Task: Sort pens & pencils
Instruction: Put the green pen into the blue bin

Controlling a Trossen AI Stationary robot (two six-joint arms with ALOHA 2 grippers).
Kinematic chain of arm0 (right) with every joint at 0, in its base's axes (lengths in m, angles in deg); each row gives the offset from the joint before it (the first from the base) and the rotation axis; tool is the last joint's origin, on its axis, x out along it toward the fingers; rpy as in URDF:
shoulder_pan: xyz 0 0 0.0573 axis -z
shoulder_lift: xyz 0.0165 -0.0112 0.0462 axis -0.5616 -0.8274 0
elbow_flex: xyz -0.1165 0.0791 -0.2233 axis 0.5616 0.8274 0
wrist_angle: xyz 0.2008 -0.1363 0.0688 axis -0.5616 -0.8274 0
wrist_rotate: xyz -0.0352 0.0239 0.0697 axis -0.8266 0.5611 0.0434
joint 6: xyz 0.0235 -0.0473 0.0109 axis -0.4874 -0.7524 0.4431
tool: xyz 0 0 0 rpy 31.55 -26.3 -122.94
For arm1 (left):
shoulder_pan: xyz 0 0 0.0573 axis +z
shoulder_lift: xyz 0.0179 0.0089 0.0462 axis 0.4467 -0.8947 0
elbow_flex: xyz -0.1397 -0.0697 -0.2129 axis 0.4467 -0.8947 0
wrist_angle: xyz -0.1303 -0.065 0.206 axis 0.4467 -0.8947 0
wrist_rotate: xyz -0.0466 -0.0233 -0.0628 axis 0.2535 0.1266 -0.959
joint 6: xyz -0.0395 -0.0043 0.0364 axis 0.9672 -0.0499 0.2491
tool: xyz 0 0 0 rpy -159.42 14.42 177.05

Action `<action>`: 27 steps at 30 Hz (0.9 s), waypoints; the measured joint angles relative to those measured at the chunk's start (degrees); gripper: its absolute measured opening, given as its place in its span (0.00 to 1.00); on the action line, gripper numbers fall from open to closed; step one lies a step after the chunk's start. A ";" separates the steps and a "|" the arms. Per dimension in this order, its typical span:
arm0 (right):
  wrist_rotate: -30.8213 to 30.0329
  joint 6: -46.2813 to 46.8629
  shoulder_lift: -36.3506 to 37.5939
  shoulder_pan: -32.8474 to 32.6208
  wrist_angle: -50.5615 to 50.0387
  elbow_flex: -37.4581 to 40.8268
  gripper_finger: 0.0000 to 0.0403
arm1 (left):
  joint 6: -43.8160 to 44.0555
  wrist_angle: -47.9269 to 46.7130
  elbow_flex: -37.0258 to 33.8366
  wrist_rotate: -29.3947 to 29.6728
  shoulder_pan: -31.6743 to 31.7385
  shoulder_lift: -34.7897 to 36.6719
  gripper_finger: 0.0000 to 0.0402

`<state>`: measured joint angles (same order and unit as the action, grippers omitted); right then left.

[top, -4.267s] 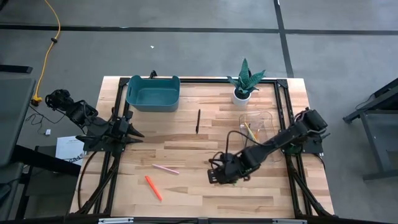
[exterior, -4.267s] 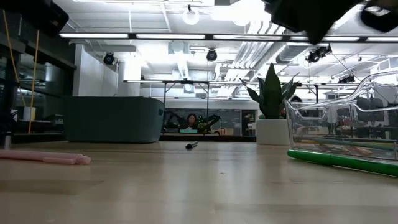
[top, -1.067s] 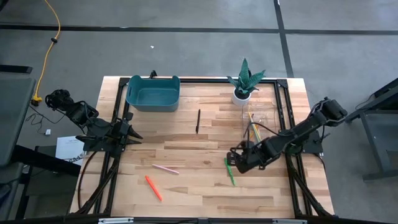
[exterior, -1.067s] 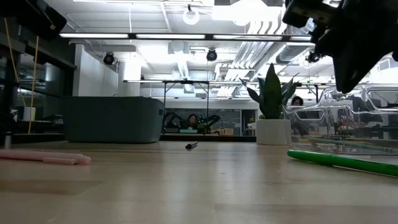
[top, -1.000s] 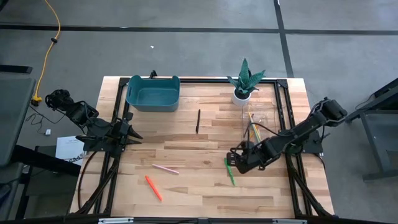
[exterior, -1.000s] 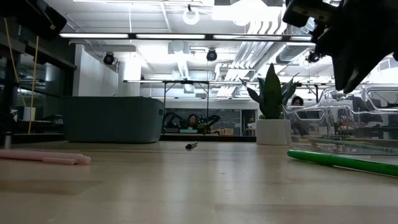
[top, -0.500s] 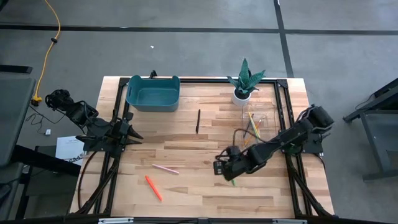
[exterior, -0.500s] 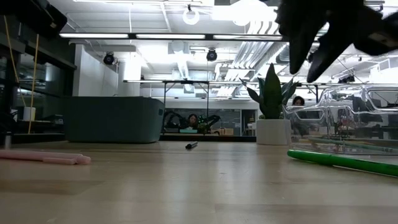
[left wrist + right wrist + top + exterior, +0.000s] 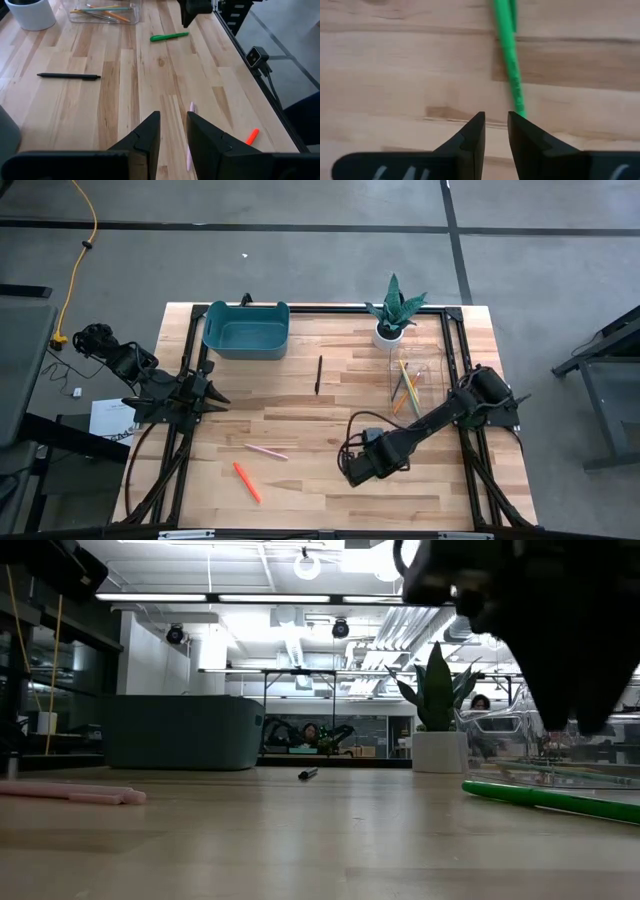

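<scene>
The right gripper (image 9: 357, 467) hangs low over the table (image 9: 300, 490), its 2 fingers (image 9: 470, 137) parted only by a narrow slot and holding nothing. The green pen (image 9: 511, 65) lies flat on the wood directly ahead of those fingers, its near end just off 1 fingertip, so the gripper looks lined up for a pickup, though the slot seems barely wider than the pen. Beyond this gripper, towards its own arm's base, the clear tray (image 9: 414, 380) holds the slim pencils (image 9: 405, 387), apparently already sorted. The pink pen (image 9: 267, 451) and the red-orange pen (image 9: 246, 482) lie well off to its far side, nearer the left gripper (image 9: 212, 393), which waits at its table edge with its fingers a small gap apart and empty. The black pen (image 9: 318, 374) lies between the 2 grippers, towards the teal bin (image 9: 246, 330), probably meant for pens. No readable writing or brand shows anywhere.
</scene>
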<state>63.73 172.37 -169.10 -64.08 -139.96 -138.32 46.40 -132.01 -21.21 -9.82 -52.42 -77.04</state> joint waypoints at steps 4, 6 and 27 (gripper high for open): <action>0.79 0.27 -0.02 0.01 -0.08 1.03 0.18 | 0.00 -0.39 0.00 0.00 -0.01 0.00 0.21; 1.04 0.02 0.00 0.10 -0.24 1.03 0.18 | 0.00 -0.70 0.00 -0.02 0.00 0.00 0.21; 3.24 -6.17 0.00 5.10 0.92 4.81 0.18 | -0.69 -1.17 0.00 1.24 -0.01 0.02 0.21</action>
<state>66.98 166.21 -169.10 -58.98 -139.04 -133.51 45.71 -133.19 -21.21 -8.58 -52.44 -77.01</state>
